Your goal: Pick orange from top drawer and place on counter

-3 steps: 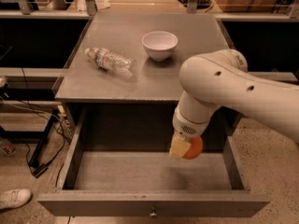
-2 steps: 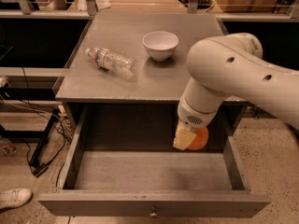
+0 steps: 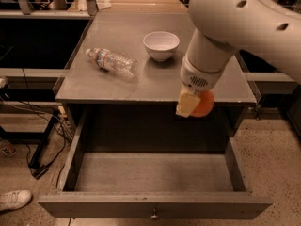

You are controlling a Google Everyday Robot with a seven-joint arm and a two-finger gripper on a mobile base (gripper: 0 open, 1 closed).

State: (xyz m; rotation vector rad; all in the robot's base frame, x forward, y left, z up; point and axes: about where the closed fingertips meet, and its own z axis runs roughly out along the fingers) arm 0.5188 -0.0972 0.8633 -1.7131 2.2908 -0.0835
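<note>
Speckled concrete floor [image 3: 275,149] lies at 4 o'clock, dimly lit. Black cables [image 3: 44,147] trail at 9 o'clock, with a white sneaker [image 3: 14,199] at 8 o'clock. The gripper [image 3: 195,106] hangs near centre.

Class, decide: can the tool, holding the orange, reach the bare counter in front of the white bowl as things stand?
Probably yes. The tool, shut on the orange, hangs at the front edge of the counter; bowl and bottle sit farther back.

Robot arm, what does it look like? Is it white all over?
Mostly: the arm is fat, smooth, white tubes with small dark holes and a dotted vent at the wrist. Its gripper, above the top drawer at the counter edge, has pale yellow jaws.
</note>
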